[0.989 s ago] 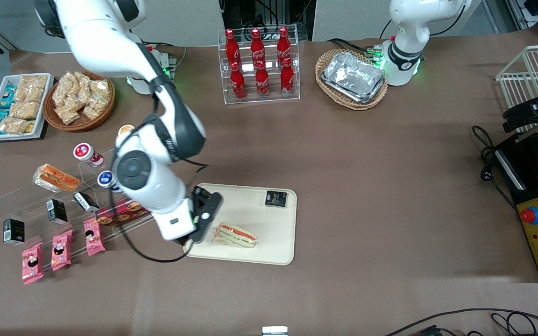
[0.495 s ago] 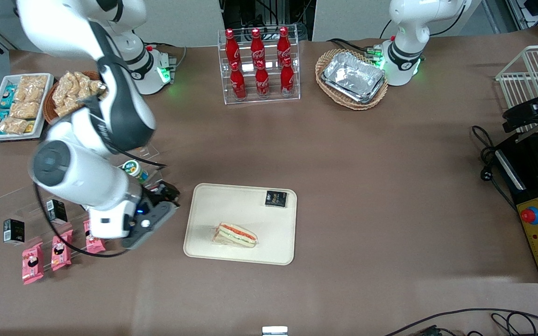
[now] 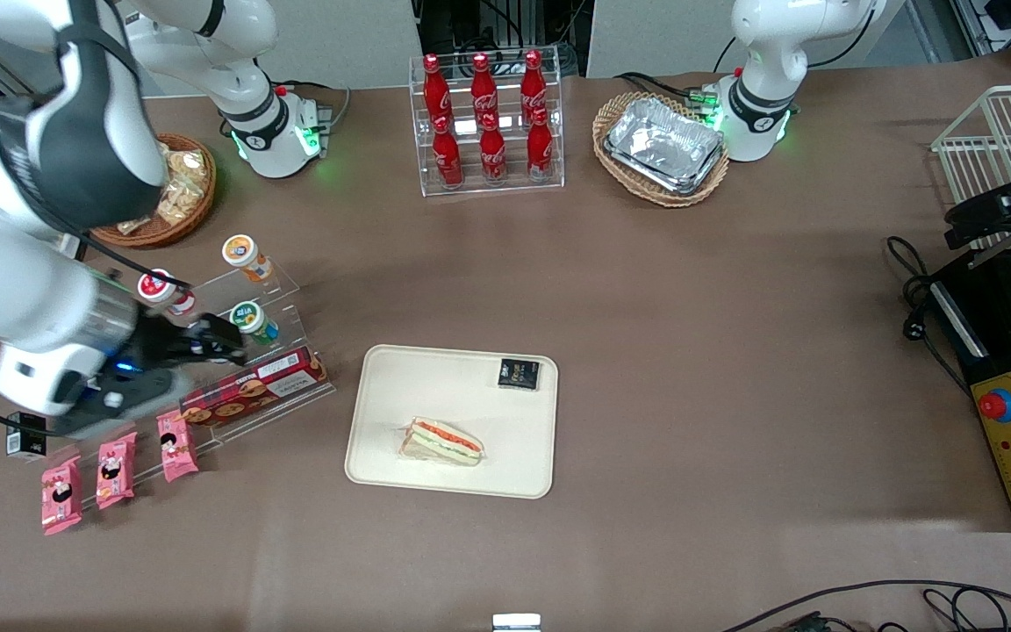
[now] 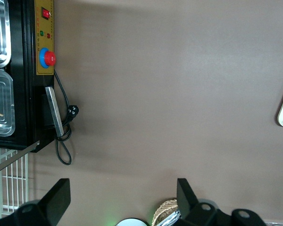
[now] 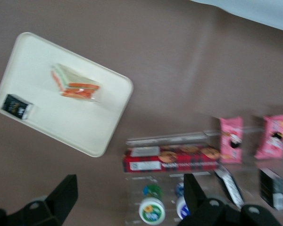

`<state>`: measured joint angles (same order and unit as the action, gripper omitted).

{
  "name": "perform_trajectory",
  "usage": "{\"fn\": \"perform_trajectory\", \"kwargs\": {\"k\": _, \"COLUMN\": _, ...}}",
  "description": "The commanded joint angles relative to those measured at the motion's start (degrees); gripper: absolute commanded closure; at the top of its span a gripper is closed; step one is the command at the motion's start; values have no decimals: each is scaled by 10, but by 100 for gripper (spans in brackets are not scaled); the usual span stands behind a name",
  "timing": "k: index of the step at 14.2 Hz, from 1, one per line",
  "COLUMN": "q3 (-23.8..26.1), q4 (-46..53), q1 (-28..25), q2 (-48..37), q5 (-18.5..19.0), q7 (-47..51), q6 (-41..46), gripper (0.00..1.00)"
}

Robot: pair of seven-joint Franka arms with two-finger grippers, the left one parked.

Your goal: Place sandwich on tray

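Even bright light; right wrist view motion-blurred

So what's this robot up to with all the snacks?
It has been putting a sandwich onto the cream tray, and that part looks done: the sandwich lies flat on the tray, nearer the front camera than a small black packet also on it. The gripper holds nothing, fingers open, and hangs above the clear snack rack, toward the working arm's end of the table, well clear of the tray.
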<state>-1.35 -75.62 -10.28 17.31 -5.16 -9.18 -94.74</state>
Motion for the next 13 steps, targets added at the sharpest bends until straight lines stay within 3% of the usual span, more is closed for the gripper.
{"fn": "perform_trajectory", "kwargs": {"k": 1, "q3": 11, "q4": -8, "q1": 39, "q2": -46, "q5": 49, "q7": 35, "q6": 44, "gripper": 0}}
{"fn": "perform_trajectory", "kwargs": {"k": 7, "q3": 10, "q4": -82, "q1": 88, "q2": -135, "q5": 71, "q7": 25, "q6": 35, "gripper": 0}}
{"fn": "perform_trajectory", "kwargs": {"k": 13, "q3": -28, "q4": -180, "q1": 83, "q2": -188, "q5": 65, "q7": -4, "q6": -33, "gripper": 0}}
